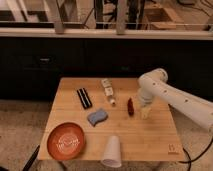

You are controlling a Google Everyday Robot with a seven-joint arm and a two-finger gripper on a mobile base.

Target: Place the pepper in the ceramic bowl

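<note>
The pepper [130, 106] is a small dark red pod lying on the wooden table [152, 135], right of centre. My gripper [145, 112] hangs from the white arm just to the pepper's right, low over the tabletop and pointing down. The ceramic bowl [66, 141], wide, shallow and orange-red with pale lines inside, sits at the table's front left corner, far from the gripper. Nothing lies in the bowl.
A black bar [84, 98] and a small white-labelled bottle [108, 91] lie toward the back of the table. A blue-grey sponge [97, 117] rests between the pepper and the bowl. A white cup [112, 151] lies at the front edge.
</note>
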